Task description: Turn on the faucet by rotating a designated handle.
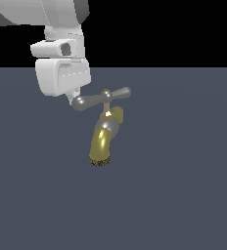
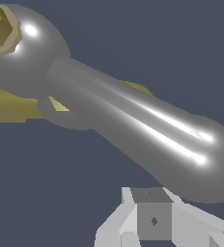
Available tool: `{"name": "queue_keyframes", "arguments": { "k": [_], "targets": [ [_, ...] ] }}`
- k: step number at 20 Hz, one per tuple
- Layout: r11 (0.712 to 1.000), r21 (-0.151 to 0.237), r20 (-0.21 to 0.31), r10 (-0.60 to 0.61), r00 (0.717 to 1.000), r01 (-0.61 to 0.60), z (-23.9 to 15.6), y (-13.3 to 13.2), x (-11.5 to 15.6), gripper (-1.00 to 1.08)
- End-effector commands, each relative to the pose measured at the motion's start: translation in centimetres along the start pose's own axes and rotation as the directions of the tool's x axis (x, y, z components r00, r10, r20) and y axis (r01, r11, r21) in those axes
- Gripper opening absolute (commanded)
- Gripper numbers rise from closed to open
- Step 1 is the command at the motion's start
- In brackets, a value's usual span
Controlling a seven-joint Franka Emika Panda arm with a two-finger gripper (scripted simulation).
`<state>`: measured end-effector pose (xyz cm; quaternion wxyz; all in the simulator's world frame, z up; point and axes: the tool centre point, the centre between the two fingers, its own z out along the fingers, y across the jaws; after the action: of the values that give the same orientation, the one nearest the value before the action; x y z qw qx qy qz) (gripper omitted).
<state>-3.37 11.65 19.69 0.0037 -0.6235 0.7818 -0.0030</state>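
Note:
The faucet (image 1: 104, 139) is a brass-gold tap with a curved spout pointing down toward the floor, a grey collar and a dark rough mouth. The handle (image 1: 102, 99) is a glossy grey crossbar on a short brass stem on top of it. My gripper (image 1: 74, 97) hangs from the white hand at the exterior view's left, its tips right at the thicker left arm of the handle. In the wrist view the handle arm (image 2: 133, 120) fills the frame, and the fingers (image 2: 152, 219) sit together just beside its rounded end. The jaws look shut and hold nothing.
A flat dark grey-blue floor (image 1: 184, 195) spreads all around the faucet. The white arm and hand (image 1: 61, 73) stand above and to the exterior view's left of the handle. Brass faucet body shows behind the handle in the wrist view (image 2: 12, 103).

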Motion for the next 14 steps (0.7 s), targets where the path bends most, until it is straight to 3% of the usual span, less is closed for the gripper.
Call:
{"name": "queue_keyframes", "arguments": {
  "k": [1,14],
  "targets": [
    [1.000,-0.006,-0.003,0.002,1.000,-0.002,0.0,0.8,0.7,-1.00],
    [1.000,-0.009,-0.002,-0.002,1.000,0.002,0.0,3.9,2.7,-1.00]
  ]
}}
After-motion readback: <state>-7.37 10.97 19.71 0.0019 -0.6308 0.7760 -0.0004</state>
